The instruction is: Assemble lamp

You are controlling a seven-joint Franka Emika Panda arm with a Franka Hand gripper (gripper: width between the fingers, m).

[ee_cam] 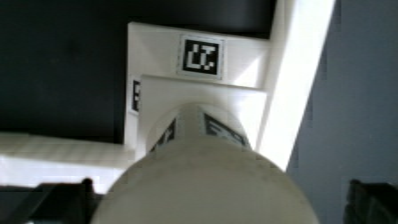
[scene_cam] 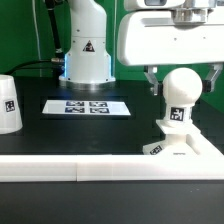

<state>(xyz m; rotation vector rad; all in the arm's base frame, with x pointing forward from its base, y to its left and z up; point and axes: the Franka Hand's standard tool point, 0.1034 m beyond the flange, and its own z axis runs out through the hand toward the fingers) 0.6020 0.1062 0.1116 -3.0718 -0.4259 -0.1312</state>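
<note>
Three lamp parts in view, logged across the exterior view from its left to its right.

1. Shade [scene_cam: 8, 103]: at the far left edge, partly cut off. A tapered white cup standing on the black table [scene_cam: 60, 135], one square tag facing the camera. Well apart from the other two parts and from the arm.

2. Marker board [scene_cam: 88, 105]: flat on the table near the middle, in front of the robot pedestal [scene_cam: 86, 45]. Nothing is on it.

3. Base [scene_cam: 190, 148]: on the right, a flat white slab just behind the white front rail [scene_cam: 90, 170], with a tag on its near edge.

4. Bulb [scene_cam: 183, 92]: stands upright on the base. It has a round white head on top and a tagged neck running straight down into the slab. Its long axis is vertical.

Key relation: the gripper [scene_cam: 183, 80] hangs directly over the bulb, and the round head sits between the two fingers [scene_cam: 151, 82]. The jaws are spread wide, with a gap on both sides and no contact visible.

The wrist view agrees. The bulb [ee_cam: 196, 170] fills the centre, and the dark fingertips [ee_cam: 54, 200] sit out at either side, clear of it. The base [ee_cam: 164, 45] and its tag lie beyond.

Judgement: a straight closing of the jaws would take the head across its widest part, with no sideways correction needed. Whether the neck is fully seated in the base cannot be told from either view, because the joint is too small and pale to read.
</note>
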